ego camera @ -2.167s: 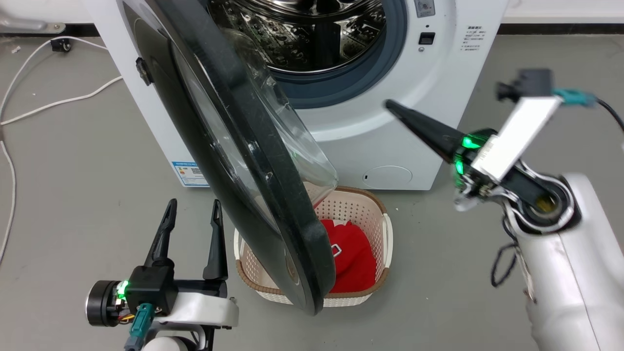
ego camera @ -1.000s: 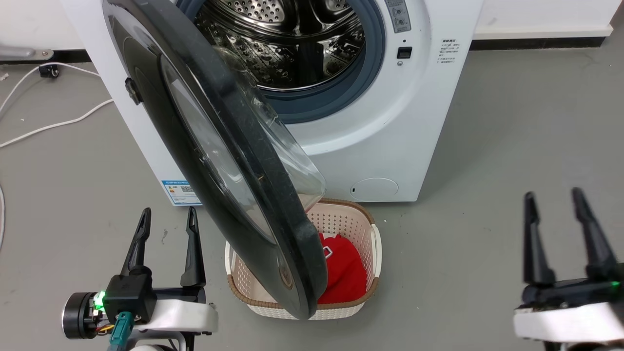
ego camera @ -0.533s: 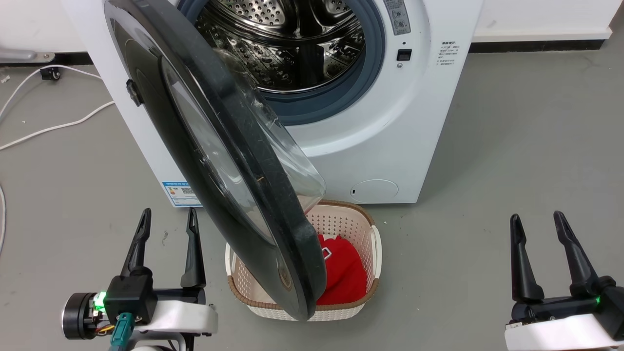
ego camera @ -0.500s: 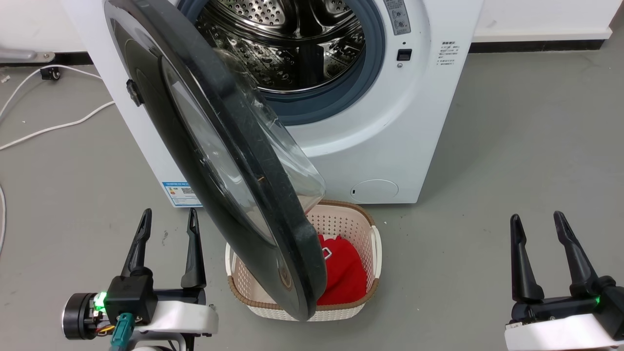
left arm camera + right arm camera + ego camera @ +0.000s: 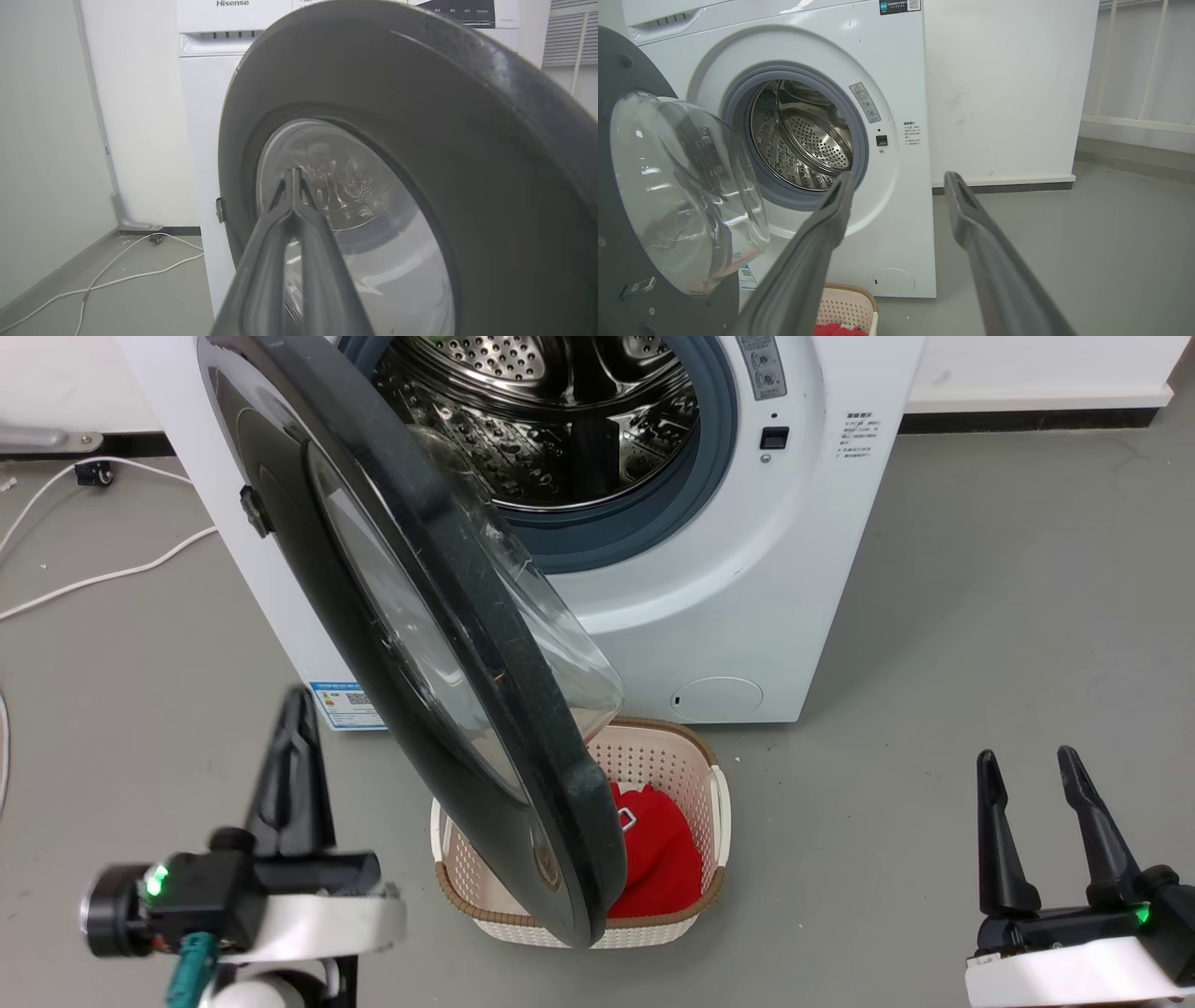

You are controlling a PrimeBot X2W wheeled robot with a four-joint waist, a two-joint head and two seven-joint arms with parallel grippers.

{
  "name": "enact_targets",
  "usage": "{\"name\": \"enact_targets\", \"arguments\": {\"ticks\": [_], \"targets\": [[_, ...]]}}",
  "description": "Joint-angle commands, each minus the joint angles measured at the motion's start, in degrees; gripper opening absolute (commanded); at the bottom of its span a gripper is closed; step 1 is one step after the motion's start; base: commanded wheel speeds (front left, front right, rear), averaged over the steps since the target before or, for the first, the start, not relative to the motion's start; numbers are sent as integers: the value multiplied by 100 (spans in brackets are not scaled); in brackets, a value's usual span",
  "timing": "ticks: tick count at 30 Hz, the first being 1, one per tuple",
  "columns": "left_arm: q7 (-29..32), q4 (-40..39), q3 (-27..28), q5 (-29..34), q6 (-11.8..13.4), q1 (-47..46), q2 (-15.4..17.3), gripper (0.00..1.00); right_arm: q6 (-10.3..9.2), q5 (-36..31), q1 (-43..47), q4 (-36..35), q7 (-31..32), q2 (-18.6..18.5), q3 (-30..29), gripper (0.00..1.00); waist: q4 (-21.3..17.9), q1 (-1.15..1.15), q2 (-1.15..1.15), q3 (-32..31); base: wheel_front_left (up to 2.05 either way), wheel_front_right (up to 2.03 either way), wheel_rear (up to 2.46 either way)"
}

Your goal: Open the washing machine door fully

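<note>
Between closed left tool (image 5: 299,698) and spread right tool (image 5: 1025,756), washing machine door (image 5: 420,635) juts edge-on toward camera.

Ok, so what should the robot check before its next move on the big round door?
1. Is the washing machine door fully open: not ok; it stands part-way, its rim over the laundry basket.
2. Is the left gripper shut: ok; fingers together, pointing at the door's outer face.
3. Is the left gripper touching the door: cannot tell.
4. Is the right gripper out of the way: ok; open, low at the right, apart from the door.
5. Is the laundry basket clear of the door's swing: cannot tell; the rim hides part of it.
</note>
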Motion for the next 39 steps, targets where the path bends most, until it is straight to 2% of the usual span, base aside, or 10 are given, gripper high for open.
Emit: {"name": "enact_targets", "arguments": {"ticks": [1, 5, 10, 15, 19, 27, 28, 30, 34, 39], "targets": [[-14, -278, 9, 2, 36, -133, -4, 0, -4, 48, -94, 38, -28, 23, -6, 100, 6, 0, 0, 8, 0, 0, 0], [-13, -859, -33, 6, 102, -294, -3, 0, -4, 93, -113, 79, -31, 23, -21, 100, 15, 0, 0, 14, 0, 0, 0], [-13, -1985, -239, 102, 157, -627, -3, 0, -4, 115, -122, 125, -32, 23, -8, 100, 10, 0, 0, 27, 0, 0, 0], [-9, -2695, -759, 203, 5, -892, -3, 0, -4, 159, -157, 177, -35, 23, 11, 100, -4, 0, 0, 44, 0, 0, 0], [-9, -2760, -1337, 116, -143, -814, -1, 0, -4, 160, -134, 234, -31, 23, 17, 100, -14, 0, 0, 8, 0, 0, 0], [-10, -1986, -2399, -235, -511, -300, 3, 0, -4, 189, -38, 319, -33, 23, 23, 100, 35, 0, 0, -55, 0, 0, 0], [-10, -1825, -2509, -277, -552, -221, 11, 0, -4, 188, -34, 322, -33, 22, 22, 100, 43, 0, 0, -56, 0, 0, 0], [88, -1000, -2911, -385, -651, 47, 127, 0, -4, 212, -24, 367, -33, 22, 51, 100, 57, 0, 0, -53, 0, 0, 0], [378, -167, -3166, -521, -692, 123, 163, 0, -4, 273, -45, 422, -33, 22, 74, 100, 69, 0, 0, -19, 0, 0, 0], [309, 607, -3163, -594, -646, -115, 111, 0, -4, 292, -109, 478, -33, 22, 77, 100, 73, 0, 0, 28, 0, 0, 0]]}}
